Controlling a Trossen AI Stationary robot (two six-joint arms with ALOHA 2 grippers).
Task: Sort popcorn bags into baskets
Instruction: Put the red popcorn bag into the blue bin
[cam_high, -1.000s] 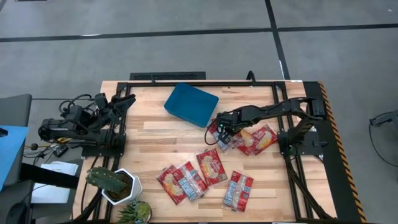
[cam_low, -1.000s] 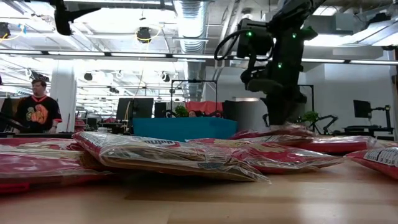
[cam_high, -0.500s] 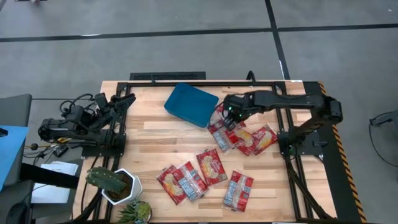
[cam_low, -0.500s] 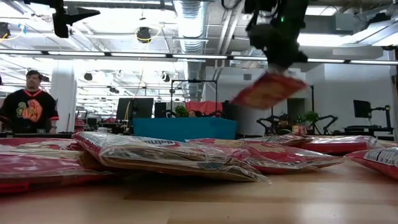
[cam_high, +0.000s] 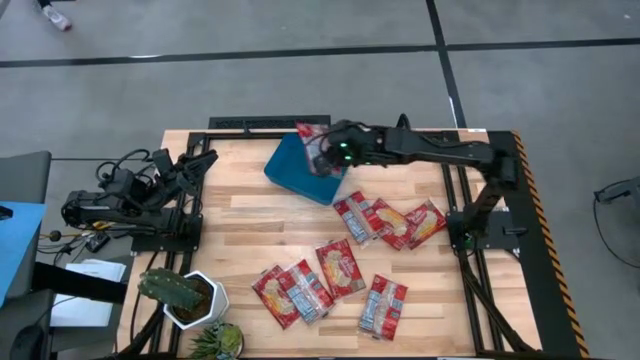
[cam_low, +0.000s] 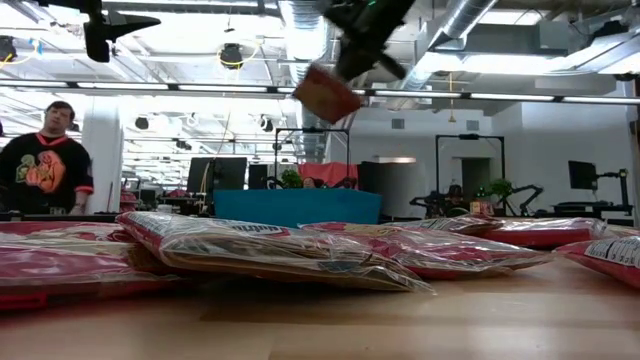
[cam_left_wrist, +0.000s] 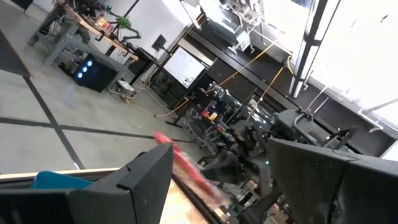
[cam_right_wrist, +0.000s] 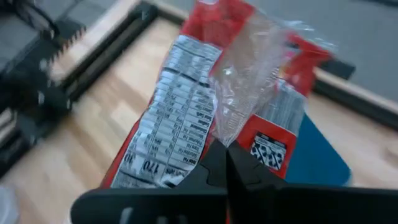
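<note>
The left hand (cam_high: 205, 160) waits at nine o'clock above the surface (cam_high: 240, 215), its fingers spread and empty. The right hand (cam_high: 325, 155) is pinched tight on a popcorn bag (cam_high: 312, 140), hanging over the teal basket (cam_high: 300, 170) at twelve o'clock. The bag looks light, limp and crinkly; its sealed end seems the surest grip. Seven bags (cam_high: 340, 268) lie toward five o'clock.

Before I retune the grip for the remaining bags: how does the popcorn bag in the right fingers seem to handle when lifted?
Probably floppy: the popcorn bag dangles from the right gripper, pinched by the crinkled clear film along its middle. Likely light, since that thin pinch alone carries it above the teal basket. The glossy film may be slippery, so a film-only grip could slide.
</note>
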